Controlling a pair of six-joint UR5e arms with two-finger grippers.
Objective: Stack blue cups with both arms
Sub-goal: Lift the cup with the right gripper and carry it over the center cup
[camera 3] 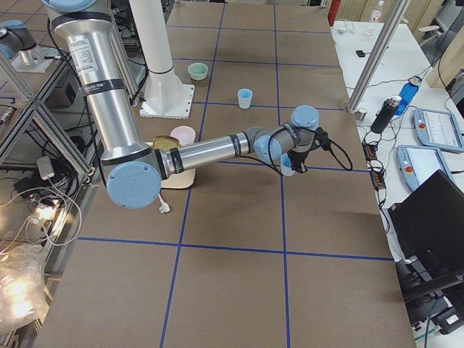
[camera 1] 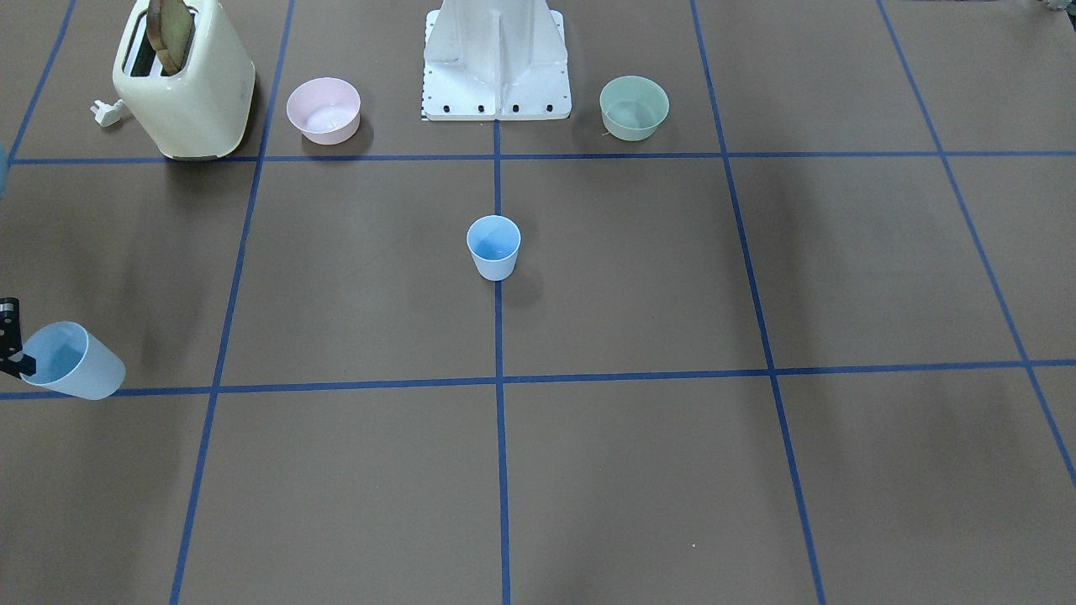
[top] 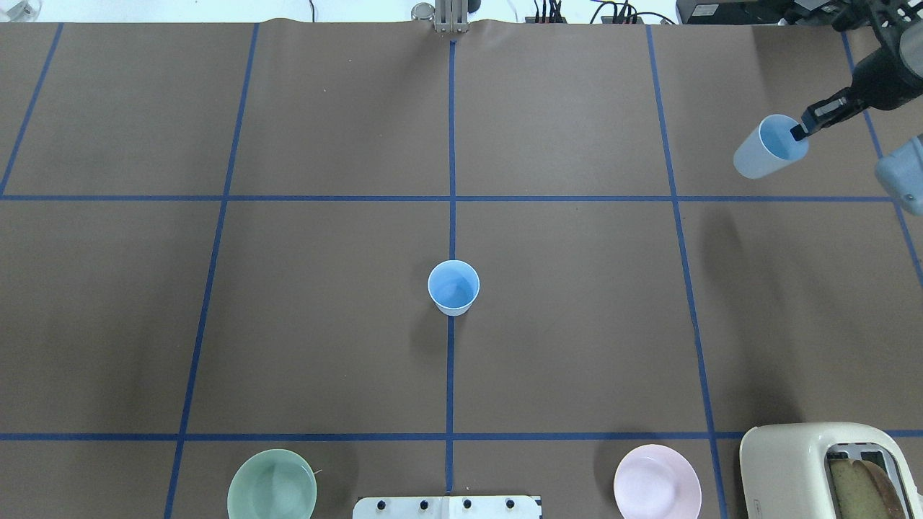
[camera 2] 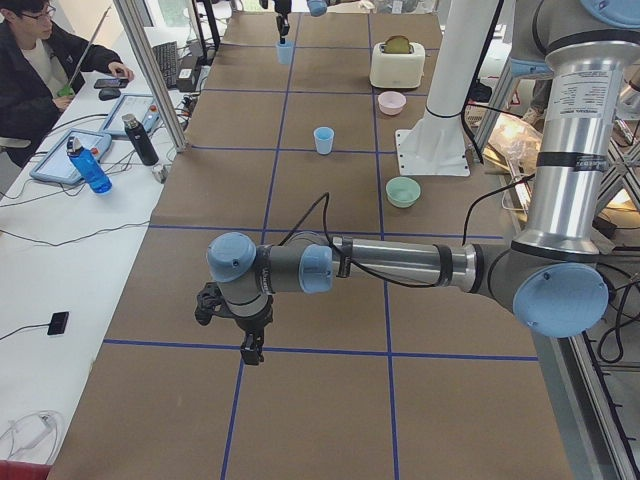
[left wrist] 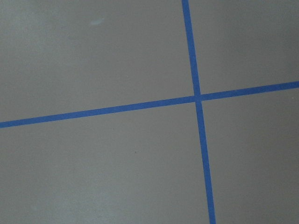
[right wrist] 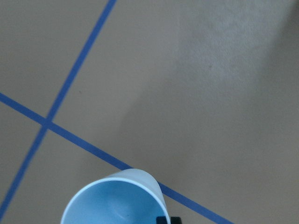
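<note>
1. Now, your right gripper [top: 799,132] pinches the rim of the held cup [top: 766,150], raised near the bench's [top: 324,339] far right corner, tilted, base leaning toward mid-bench.
2. The standing cup [top: 453,287] sits upright at mid-bench, mouth up, well apart: carry toward it, probably levelling first.
3. Your left gripper [camera 2: 251,346] hangs over the left end; I cannot tell its opening.
4. Flat brown paper surface; the toaster [top: 793,461] and pink bowl [top: 657,481] sit by the near edge.

Matt blue cups [top: 453,288], apparently smooth plastic
</note>
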